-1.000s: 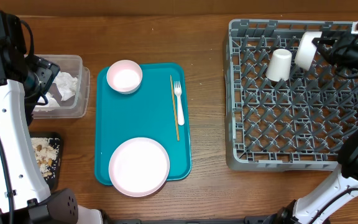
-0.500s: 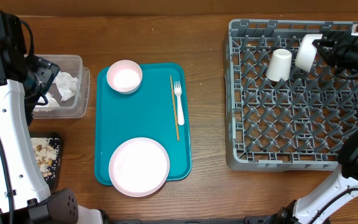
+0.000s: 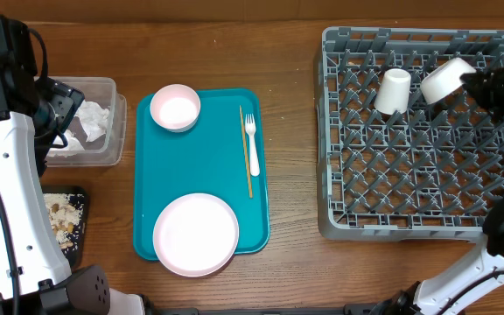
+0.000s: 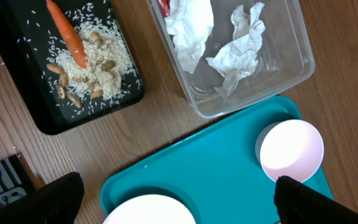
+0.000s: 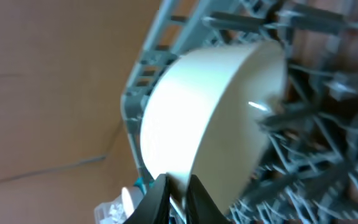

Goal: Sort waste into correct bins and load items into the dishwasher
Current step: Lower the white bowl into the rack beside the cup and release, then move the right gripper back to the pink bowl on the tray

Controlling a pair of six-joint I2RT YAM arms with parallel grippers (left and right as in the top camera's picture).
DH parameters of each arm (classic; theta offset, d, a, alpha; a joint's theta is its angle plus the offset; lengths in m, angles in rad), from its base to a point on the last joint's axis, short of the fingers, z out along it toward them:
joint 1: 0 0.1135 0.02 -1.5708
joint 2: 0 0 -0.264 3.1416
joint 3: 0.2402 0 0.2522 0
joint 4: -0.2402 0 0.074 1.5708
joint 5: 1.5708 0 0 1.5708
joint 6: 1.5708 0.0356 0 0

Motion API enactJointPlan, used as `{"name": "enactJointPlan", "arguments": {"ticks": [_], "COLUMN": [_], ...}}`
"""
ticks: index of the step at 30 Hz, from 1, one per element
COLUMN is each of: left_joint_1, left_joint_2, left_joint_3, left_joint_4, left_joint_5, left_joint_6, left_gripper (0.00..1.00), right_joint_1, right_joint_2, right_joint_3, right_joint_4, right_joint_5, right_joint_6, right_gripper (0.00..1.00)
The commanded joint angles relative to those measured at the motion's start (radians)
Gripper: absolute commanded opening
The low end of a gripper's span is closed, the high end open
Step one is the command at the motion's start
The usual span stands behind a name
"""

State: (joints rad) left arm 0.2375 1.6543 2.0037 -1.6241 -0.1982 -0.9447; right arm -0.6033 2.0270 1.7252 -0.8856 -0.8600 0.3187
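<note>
Brown wood-grain bench (image 3: 287, 131), seen from above.

1. Large square grey plastic lattice dish rack (image 3: 409, 192), right side of the bench. It holds a white cup (image 3: 394, 91) and a small white bowl (image 3: 447, 79), both tilted among the pegs of the far rows.
2. Teal rectangular serving tray (image 3: 191, 166), centre.
3. Round pale-pink plate (image 3: 196, 234), near end of the teal tray. Probably stiff, light and smooth; best taken at the overhanging rim.
4. Clear rectangular plastic tub (image 4: 303, 62), left, holding crumpled white paper napkins (image 4: 241, 53).
5. Flat black tray (image 4: 23, 74), holding an orange carrot piece (image 4: 70, 37), rice and nuts.
6. Second small bowl (image 3: 175, 108), far corner of the teal tray. Likely slick; pinch across the rim.
7. White plastic fork (image 3: 252, 144) and thin wooden stick (image 3: 245, 153), side by side. Both lie flat, so they look awkward to lift.

Left pincer (image 4: 182, 198): spread wide and empty above the bench's left side.
Right pincer (image 5: 176, 196): tips nearly together at the racked bowl's rim; I cannot tell whether it grips.

No legible writing or brand anywhere.
</note>
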Motion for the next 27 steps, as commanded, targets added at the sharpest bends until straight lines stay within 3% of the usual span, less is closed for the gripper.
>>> {"name": "enactJointPlan", "arguments": {"ticks": [1, 6, 8, 15, 19, 23, 25, 27], "left_joint_1": [0.004, 0.004, 0.004, 0.004, 0.004, 0.004, 0.004, 0.004], "left_joint_2": [0.006, 0.006, 0.006, 0.006, 0.006, 0.006, 0.006, 0.006], "left_joint_3": [0.007, 0.007, 0.007, 0.007, 0.007, 0.007, 0.007, 0.007], "left_joint_4": [0.002, 0.002, 0.002, 0.002, 0.002, 0.002, 0.002, 0.002], "left_joint_5": [-0.003, -0.003, -0.003, -0.003, -0.003, -0.003, -0.003, -0.003], "left_joint_6": [-0.021, -0.021, -0.021, -0.021, -0.021, -0.021, -0.021, -0.021], "left_gripper": [1.00, 1.00, 1.00, 1.00, 1.00, 1.00, 1.00, 1.00], "right_joint_1": [0.000, 0.000, 0.000, 0.067, 0.272, 0.573, 0.781, 0.884], "right_joint_2": [-0.080, -0.159, -0.241, -0.410, -0.438, -0.408, -0.341, -0.279], "right_joint_3": [0.024, 0.024, 0.025, 0.025, 0.024, 0.014, 0.013, 0.013], "right_joint_4": [-0.067, -0.129, -0.160, -0.169, -0.151, -0.053, 0.014, 0.055], "right_joint_5": [0.214, 0.356, 0.457, 0.435, 0.340, 0.348, 0.515, 0.591], "right_joint_6": [0.000, 0.024, 0.027, 0.026, -0.006, -0.119, -0.129, -0.129], "right_gripper": [0.17, 0.35, 0.56, 0.56, 0.57, 0.79, 0.82, 0.82]}}
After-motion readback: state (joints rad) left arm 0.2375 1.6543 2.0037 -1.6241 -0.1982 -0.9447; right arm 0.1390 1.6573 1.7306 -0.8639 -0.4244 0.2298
